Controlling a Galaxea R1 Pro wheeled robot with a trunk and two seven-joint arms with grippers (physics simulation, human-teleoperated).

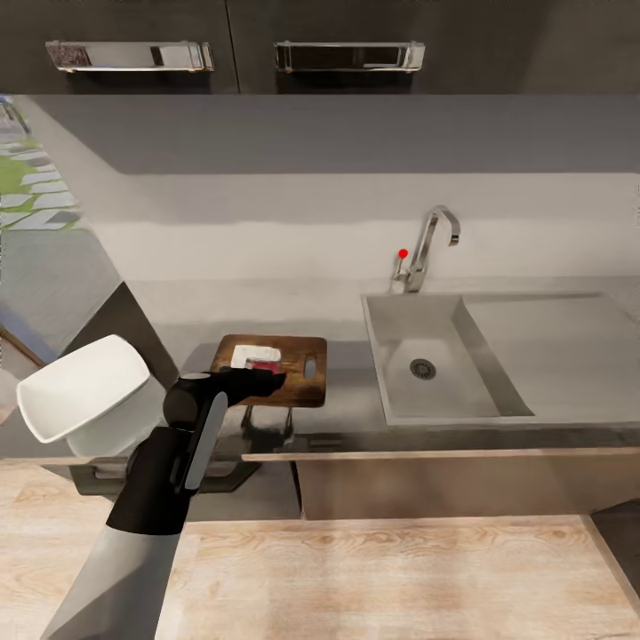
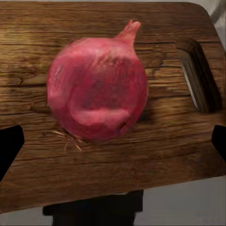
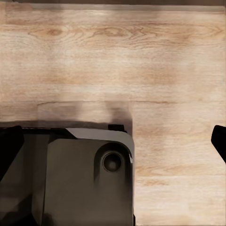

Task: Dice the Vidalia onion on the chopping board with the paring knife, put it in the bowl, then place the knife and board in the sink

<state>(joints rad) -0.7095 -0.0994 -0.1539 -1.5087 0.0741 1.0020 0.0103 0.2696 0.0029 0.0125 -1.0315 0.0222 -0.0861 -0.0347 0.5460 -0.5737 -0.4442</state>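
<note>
The Vidalia onion (image 2: 96, 89), a whole pinkish-red bulb with a pointed tip, lies on the dark-brown chopping board (image 2: 155, 155). The board (image 1: 307, 387) rests on the grey countertop (image 1: 178, 329) left of the sink (image 1: 400, 404). My left gripper (image 1: 267, 380) hovers over the board, open; its dark fingertips (image 2: 9, 146) stand wide on either side of the onion without touching it. The white bowl (image 1: 80, 387) sits tilted at the counter's left end. My right gripper (image 3: 113, 141) is open, pointing at the floor. The paring knife is out of view.
The chrome tap (image 1: 433, 233) with its red dot (image 1: 403, 252) stands behind the basin, and the drainboard (image 1: 560, 356) lies to its right. Dark wall cabinets (image 1: 231, 44) hang above. Wooden floor (image 1: 400, 578) spreads below the counter edge, with my base (image 3: 84, 183) over it.
</note>
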